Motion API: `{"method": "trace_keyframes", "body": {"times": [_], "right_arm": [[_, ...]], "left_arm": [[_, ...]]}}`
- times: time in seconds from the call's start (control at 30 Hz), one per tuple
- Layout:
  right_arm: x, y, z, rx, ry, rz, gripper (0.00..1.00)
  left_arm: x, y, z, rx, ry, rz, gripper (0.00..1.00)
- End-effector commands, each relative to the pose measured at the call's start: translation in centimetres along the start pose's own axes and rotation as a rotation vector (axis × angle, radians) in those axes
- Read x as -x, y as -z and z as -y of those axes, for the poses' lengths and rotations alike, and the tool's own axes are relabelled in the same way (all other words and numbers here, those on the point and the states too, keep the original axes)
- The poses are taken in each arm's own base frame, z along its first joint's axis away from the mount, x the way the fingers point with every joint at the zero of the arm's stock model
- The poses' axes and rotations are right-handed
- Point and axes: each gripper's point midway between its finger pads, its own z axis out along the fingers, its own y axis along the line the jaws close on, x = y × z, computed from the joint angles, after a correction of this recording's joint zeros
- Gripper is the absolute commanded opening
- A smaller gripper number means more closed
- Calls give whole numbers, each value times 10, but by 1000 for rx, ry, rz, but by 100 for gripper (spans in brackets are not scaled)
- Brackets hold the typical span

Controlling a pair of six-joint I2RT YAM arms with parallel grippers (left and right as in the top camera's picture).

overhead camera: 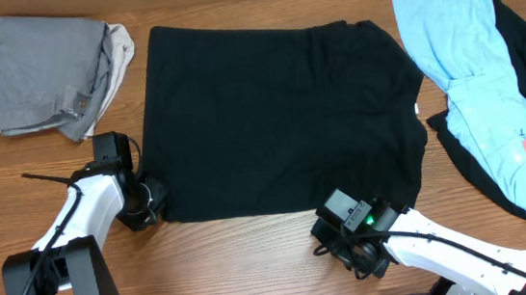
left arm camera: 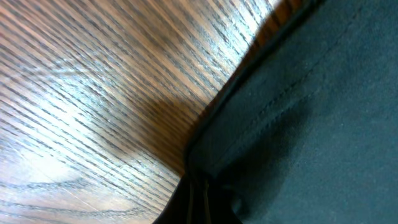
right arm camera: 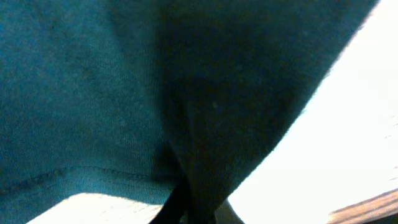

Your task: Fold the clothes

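The black T-shirt (overhead camera: 279, 117) lies flat on the table (overhead camera: 236, 266). The left gripper (overhead camera: 155, 197) pinches its near-left corner, the right gripper (overhead camera: 343, 207) its near hem, both clamped on cloth, presumably to carry that edge over.

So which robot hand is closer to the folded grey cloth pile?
Left. The left gripper pinches the near left corner of the large black fabric T-shirt, close to the folded grey cloth pile. The right gripper grips the shirt's near right hem, much farther away.
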Motion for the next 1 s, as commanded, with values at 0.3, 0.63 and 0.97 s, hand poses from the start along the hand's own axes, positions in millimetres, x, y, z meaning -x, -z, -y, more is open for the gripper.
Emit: {"method": "trace_keyframes", "body": {"times": [0.3, 0.63, 0.97], "right_arm": [[18, 57, -5, 81, 3, 94, 4], [41, 174, 27, 180, -21, 312, 4], [45, 248, 51, 238, 9, 433, 4]], "left_arm": [[34, 44, 22, 27, -202, 62, 4], [55, 109, 29, 103, -248, 108, 4], [53, 141, 15, 189, -250, 110, 4]]}}
